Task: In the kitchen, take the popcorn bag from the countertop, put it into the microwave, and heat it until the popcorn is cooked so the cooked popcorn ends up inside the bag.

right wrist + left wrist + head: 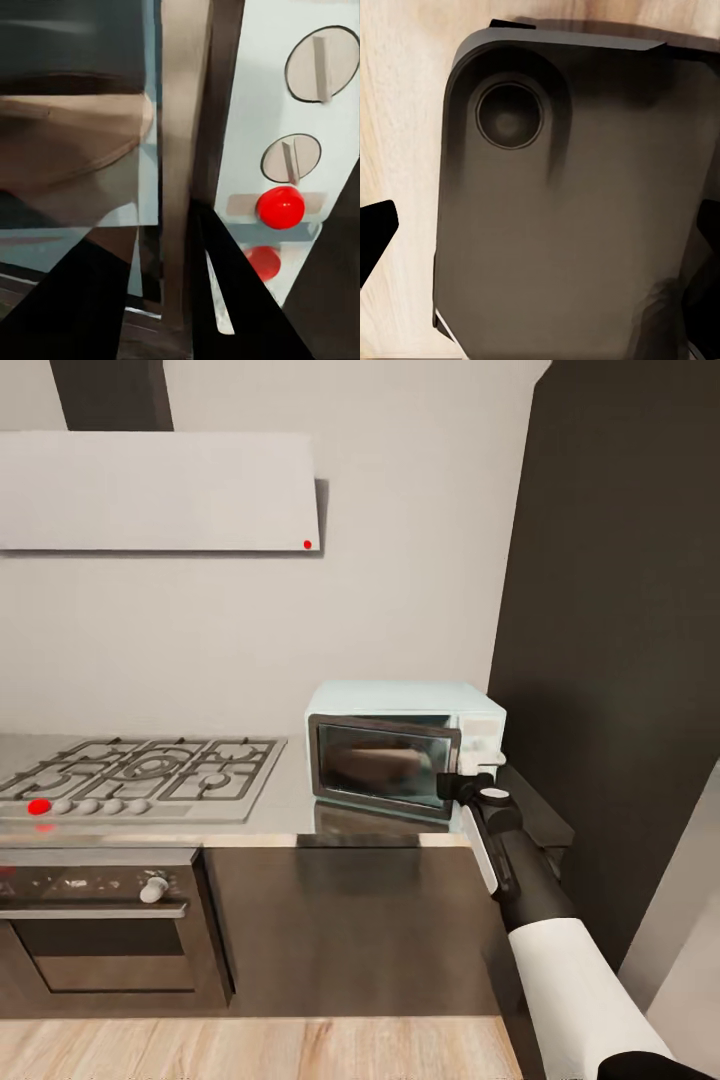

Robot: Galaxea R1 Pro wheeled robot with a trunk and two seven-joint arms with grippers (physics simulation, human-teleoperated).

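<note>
The pale mint-blue microwave (405, 740) stands on the grey countertop (270, 815) against the wall, and its dark glass door looks slightly open. Behind the glass shows a brown shape, the popcorn bag (375, 762) (67, 142). The popcorn itself is hidden. My right gripper (452, 785) (166, 225) hovers at the door's right steel frame, fingers apart with the door's edge between them. Beside it are two round knobs (321, 64) and a round red light (279, 208). My left gripper (540, 236) is open, pointing down at my dark base (570, 225).
A gas hob (140, 770) lies left of the microwave, with a steel oven (100, 920) under it and a hood (160, 490) above. A tall dark cabinet (610, 660) rises close on the microwave's right. Dark cabinet fronts (350, 920) meet the wooden floor (250, 1050).
</note>
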